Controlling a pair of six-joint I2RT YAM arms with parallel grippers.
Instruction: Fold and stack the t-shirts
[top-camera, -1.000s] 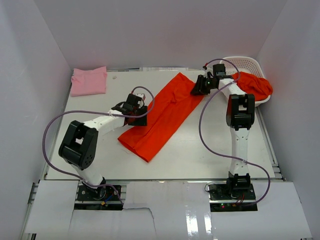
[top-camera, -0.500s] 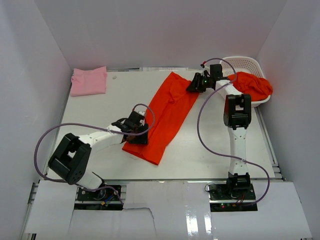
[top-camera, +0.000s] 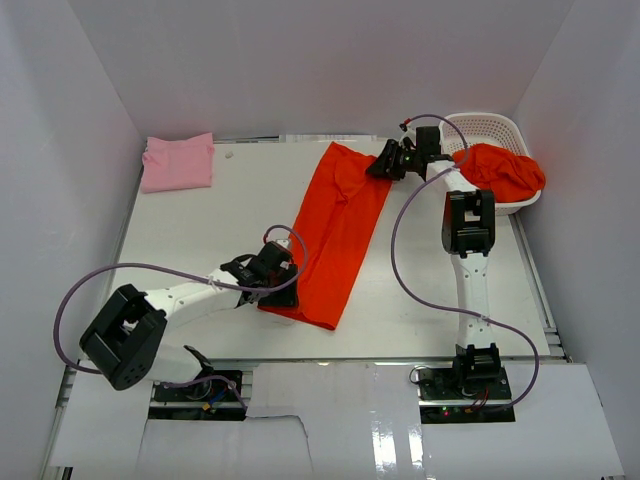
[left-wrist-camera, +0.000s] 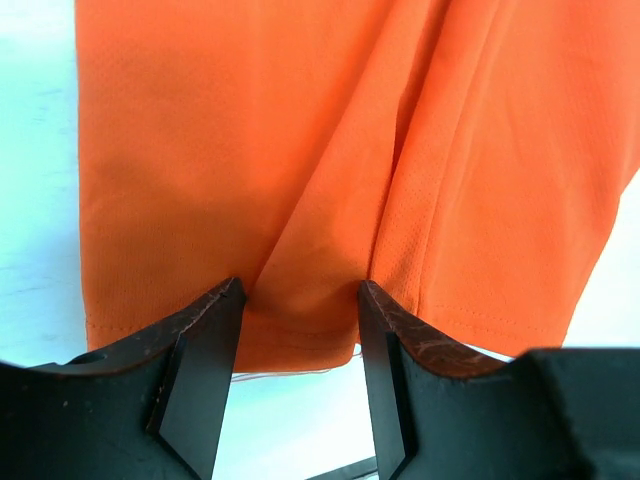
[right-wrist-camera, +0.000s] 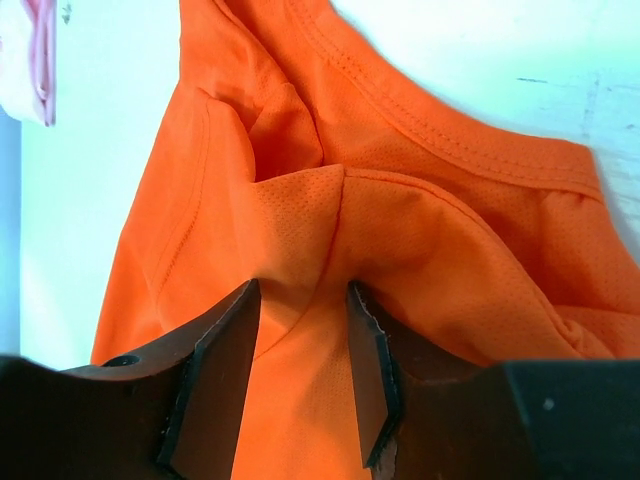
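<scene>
Cloth sits under both of your claws. The orange t-shirt (top-camera: 335, 235), folded into a long strip, lies on the table (top-camera: 200, 230) and slants from the middle of the far edge toward the middle of the near edge. Your left gripper (left-wrist-camera: 300, 295) presses on a fold at its near hem. Your right gripper (right-wrist-camera: 303, 290) rests on a ridge of cloth beside the collar. The pink t-shirt (top-camera: 178, 162) lies folded at the far left corner. A second orange t-shirt (top-camera: 505, 170) is heaped in the white basket (top-camera: 490, 122) at the far right corner.
</scene>
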